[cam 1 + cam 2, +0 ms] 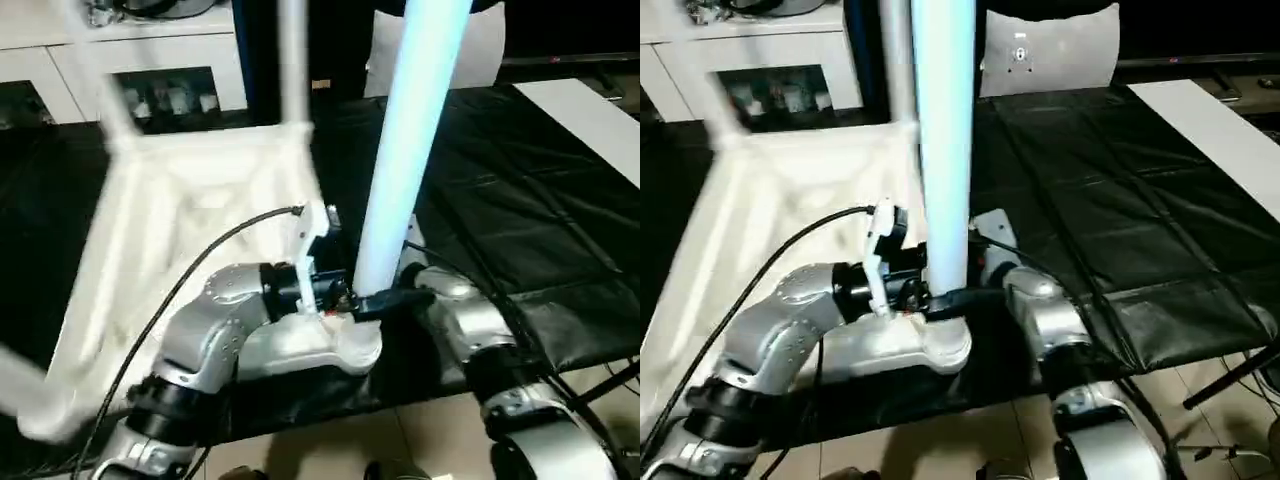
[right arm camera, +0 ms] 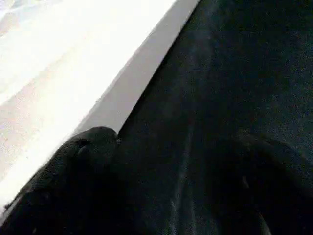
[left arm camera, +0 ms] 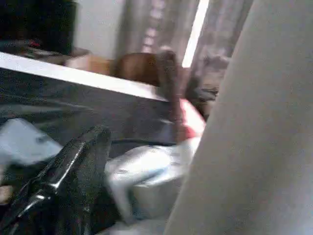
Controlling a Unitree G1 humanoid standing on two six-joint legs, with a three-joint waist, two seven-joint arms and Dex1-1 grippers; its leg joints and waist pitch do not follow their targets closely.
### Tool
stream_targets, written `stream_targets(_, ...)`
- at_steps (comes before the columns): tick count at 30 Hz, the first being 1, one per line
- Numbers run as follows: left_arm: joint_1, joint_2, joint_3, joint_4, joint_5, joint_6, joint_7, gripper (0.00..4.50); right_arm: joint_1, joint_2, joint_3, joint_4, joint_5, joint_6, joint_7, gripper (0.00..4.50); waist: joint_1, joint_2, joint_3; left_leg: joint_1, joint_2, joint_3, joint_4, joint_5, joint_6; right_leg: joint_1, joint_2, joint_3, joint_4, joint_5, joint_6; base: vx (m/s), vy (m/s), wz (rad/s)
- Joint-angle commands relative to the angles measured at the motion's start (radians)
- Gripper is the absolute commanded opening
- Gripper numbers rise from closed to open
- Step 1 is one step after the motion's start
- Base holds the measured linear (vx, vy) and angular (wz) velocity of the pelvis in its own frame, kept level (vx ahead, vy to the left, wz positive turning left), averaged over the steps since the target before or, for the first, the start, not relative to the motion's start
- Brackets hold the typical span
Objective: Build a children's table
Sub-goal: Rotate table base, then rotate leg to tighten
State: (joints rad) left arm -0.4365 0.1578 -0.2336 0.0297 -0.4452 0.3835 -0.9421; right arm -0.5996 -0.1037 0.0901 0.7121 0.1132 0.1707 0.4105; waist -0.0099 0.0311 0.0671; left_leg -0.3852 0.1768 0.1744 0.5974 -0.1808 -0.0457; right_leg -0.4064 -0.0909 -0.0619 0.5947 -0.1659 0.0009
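1. A black cloth point(image 1: 1120, 200) covers the work surface – it has creases and long folds.
2. A white cabinet point(image 1: 130, 60) stands at the back, with small things behind its glass doors.
3. A grey-white cushion point(image 1: 1050, 50) leans upright behind the cloth.
4. A white board point(image 1: 1220, 120) lies flat on the cloth.
5. A pale tiled floor point(image 1: 1210, 410) is near the cloth's front edge.
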Motion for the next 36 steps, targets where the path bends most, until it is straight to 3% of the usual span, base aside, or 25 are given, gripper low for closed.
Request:
stream_targets(1,-0.016,0.024,0.027,0.030,0.059,-0.051,0.042,4.46,-0.012,-0.040,-0.049,0.006,0.000,-0.040,-0.044,4.50,0.008,0.004,-0.063,0.019,0.042,-0.009,-0.077,-0.272,0.018,0.050,-0.044,0.038,-0.067,-0.224,-0.258,0.000,0.000,0.00)
stream_targets(5,-0.014,0.047,0.035,0.038,0.076,-0.060,0.049,4.46,0.004,-0.072,-0.080,-0.003,0.008,-0.044,-0.056,4.50,0.021,0.001,-0.065,0.017,0.039,-0.006,-0.075,-0.249,0.016,0.052,-0.042,0.039,-0.064,-0.223,-0.247,0.000,0.000,0.00)
stream_targets(6,-0.002,0.072,0.033,0.030,0.085,-0.057,0.041,4.46,0.027,-0.096,-0.094,-0.025,0.010,-0.043,-0.053,4.50,0.024,0.006,-0.066,0.018,0.039,-0.007,-0.075,-0.249,0.016,0.053,-0.043,0.038,-0.064,-0.221,-0.246,0.000,0.000,0.00)
stream_targets(12,0.072,0.182,0.007,-0.017,0.147,-0.040,0.022,4.46,0.145,-0.175,-0.131,-0.160,0.014,-0.022,-0.016,4.50,0.021,0.009,-0.065,0.015,0.040,-0.009,-0.076,-0.248,0.033,0.054,-0.040,0.037,-0.064,-0.208,-0.241,0.000,0.000,0.00)
stream_targets(18,0.146,0.281,-0.051,-0.087,0.194,0.015,-0.002,4.30,0.263,-0.243,-0.104,-0.365,0.036,0.037,0.083,4.50,0.020,0.012,-0.056,0.022,0.043,-0.011,-0.083,-0.349,0.014,0.040,-0.041,0.038,-0.080,-0.373,-0.198,0.000,0.000,0.00)
stream_targets(22,0.191,0.327,-0.073,-0.161,0.203,0.108,0.027,4.09,0.356,-0.323,-0.072,-0.576,0.086,0.124,0.200,4.50,0.025,0.013,-0.051,0.021,0.046,-0.014,-0.089,-0.368,0.012,0.038,-0.039,0.039,-0.080,-0.379,-0.185,0.000,0.000,0.00)
stream_targets(24,0.207,0.331,-0.073,-0.197,0.207,0.156,0.063,3.77,0.392,-0.365,-0.062,-0.678,0.133,0.172,0.263,4.50,0.030,0.014,-0.053,0.023,0.046,-0.015,-0.088,-0.362,0.013,0.041,-0.038,0.041,-0.079,-0.368,-0.182,0.000,0.000,0.00)
stream_targets(28,0.227,0.337,-0.072,-0.235,0.204,0.197,0.082,3.53,0.428,-0.405,-0.049,-0.770,0.190,0.216,0.325,4.50,0.036,0.014,-0.051,0.017,0.044,-0.016,-0.088,-0.356,0.018,0.041,-0.042,0.040,-0.083,-0.395,-0.175,0.000,0.000,0.00)
stream_targets(30,0.245,0.347,-0.073,-0.264,0.208,0.219,0.083,3.34,0.457,-0.436,-0.033,-0.831,0.217,0.230,0.380,4.50,0.039,0.008,-0.050,0.020,0.044,-0.015,-0.087,-0.362,0.018,0.038,-0.042,0.041,-0.090,-0.424,-0.161,0.000,0.000,0.00)
stream_targets(36,0.273,0.350,-0.079,-0.308,0.229,0.259,0.134,2.86,0.525,-0.506,-0.003,-0.998,0.290,0.319,0.483,4.50,0.046,0.007,-0.051,0.018,0.045,-0.019,-0.088,-0.355,0.021,0.038,-0.042,0.041,-0.090,-0.440,-0.143,0.000,0.000,0.00)
